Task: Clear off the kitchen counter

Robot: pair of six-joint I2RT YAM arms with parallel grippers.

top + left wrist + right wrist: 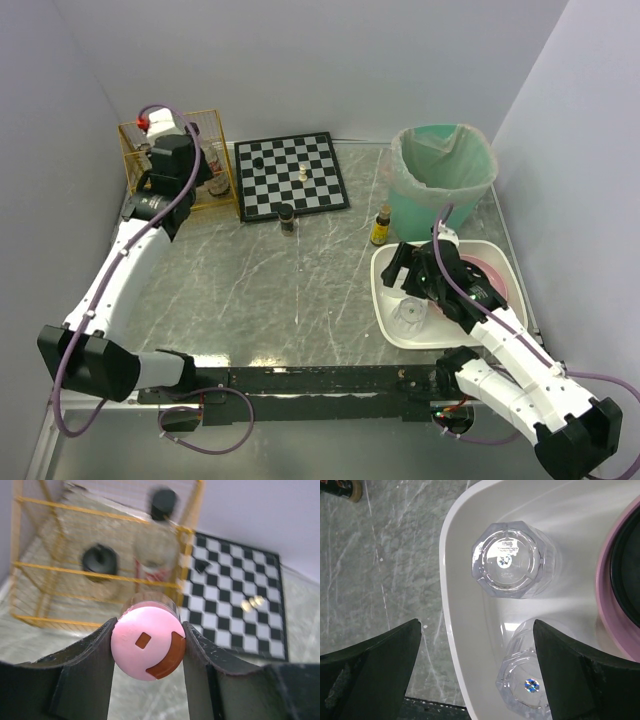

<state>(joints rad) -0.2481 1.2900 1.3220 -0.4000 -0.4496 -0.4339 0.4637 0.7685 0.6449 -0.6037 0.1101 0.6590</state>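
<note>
The grey-green marble kitchen counter (pixel 250 290) carries everything. My left gripper (pixel 212 172) is at the front of the yellow wire basket (pixel 222 130), far left. In the left wrist view it (pixel 147 645) is shut on a shaker with a pink lid (pixel 145 630), held above the counter (pixel 150 700) in front of the basket (pixel 95 570). My right gripper (pixel 400 272) is open and empty over the left rim of the white tray (pixel 495 255). In the right wrist view it (pixel 477 640) hangs above two clear glasses (pixel 507 560) (pixel 530 680) in the tray (pixel 465 610).
A chessboard (pixel 290 175) with pieces lies at the back. A small dark jar (pixel 287 217) and a yellow bottle (pixel 380 228) stand mid-counter. A green bin (pixel 443 180) with a liner stands back right. A pink dish (pixel 620 580) sits in the tray. Black-lidded jars (pixel 100 560) stand in the basket.
</note>
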